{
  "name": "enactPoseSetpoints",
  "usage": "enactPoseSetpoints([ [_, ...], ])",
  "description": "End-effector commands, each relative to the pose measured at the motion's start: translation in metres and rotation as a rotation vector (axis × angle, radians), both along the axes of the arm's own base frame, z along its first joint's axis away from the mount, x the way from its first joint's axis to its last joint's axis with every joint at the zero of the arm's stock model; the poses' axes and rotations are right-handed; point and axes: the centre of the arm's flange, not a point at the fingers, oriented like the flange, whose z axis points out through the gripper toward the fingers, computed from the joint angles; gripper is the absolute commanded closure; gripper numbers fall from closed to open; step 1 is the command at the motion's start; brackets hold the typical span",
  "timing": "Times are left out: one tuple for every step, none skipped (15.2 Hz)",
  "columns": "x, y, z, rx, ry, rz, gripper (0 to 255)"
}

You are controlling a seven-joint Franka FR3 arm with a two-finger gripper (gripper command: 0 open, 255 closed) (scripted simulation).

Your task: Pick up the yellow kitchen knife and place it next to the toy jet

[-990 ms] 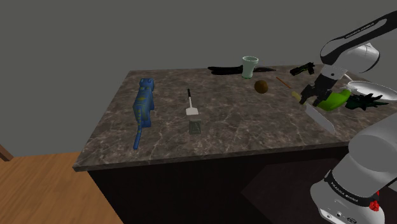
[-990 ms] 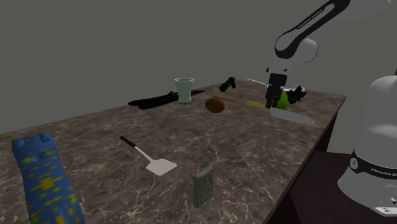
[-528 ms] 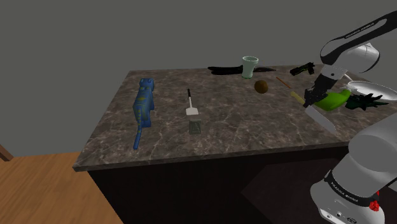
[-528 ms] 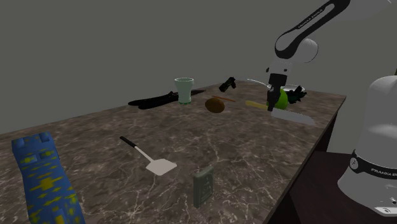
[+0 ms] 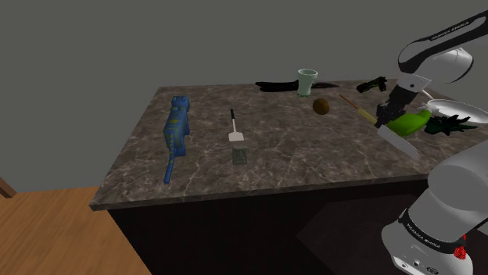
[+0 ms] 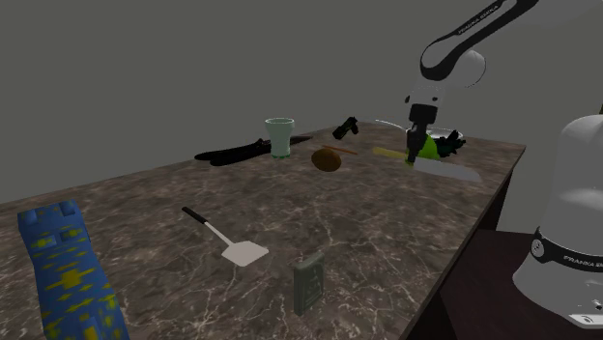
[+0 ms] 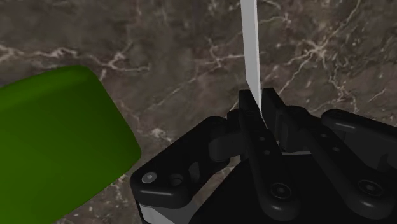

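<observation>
Wrist view: gripper (image 7: 257,107) clamped on the yellow-handled knife (image 7: 250,51) — thin, pale-grey blade seen edge-on.

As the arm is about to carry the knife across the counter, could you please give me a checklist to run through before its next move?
1. Grip: the gripper is shut on the knife, clasping its blade: ok.
2. Knife off the countertop: the blade tip looks low over it: cannot tell.
3. Green object beside the gripper, apart from it: ok.
4. Target in sight: the black toy jet lies at the far edge beside the cup: ok.
5. Route: the brown ball lies roughly between knife and jet, so probably lift over it: not ok.
6. Landing spot: bare countertop in front of the jet: ok.
</observation>
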Motion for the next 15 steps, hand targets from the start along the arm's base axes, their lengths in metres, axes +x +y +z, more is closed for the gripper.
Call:
enactPoseSetpoints([
  [0.0,0.0,0.009,0.0,0.0,0.0,255],
  [0.0,0.0,0.015,0.0,0.0,0.0,255],
  [0.0,0.0,0.02,0.0,0.0,0.0,255],
  [0.0,0.0,0.025,0.0,0.0,0.0,255],
  [0.0,0.0,0.03,0.0,0.0,0.0,255],
  [0.0,0.0,0.036,0.0,0.0,0.0,255],
  [0.0,0.0,0.041,0.0,0.0,0.0,255],
  [0.0,0.0,0.046,0.0,0.0,0.0,255],
  [0.0,0.0,0.051,0.0,0.0,0.0,255],
  [0.0,0.0,0.057,0.0,0.0,0.0,255],
  [0.0,0.0,0.062,0.0,0.0,0.0,255],
  [0.0,0.0,0.067,0.0,0.0,0.0,255],
  [0.0,0.0,0.073,0.0,0.0,0.0,255],
  [0.0,0.0,0.078,0.0,0.0,0.0,255],
  [0.0,0.0,0.083,0.0,0.0,0.0,255],
])
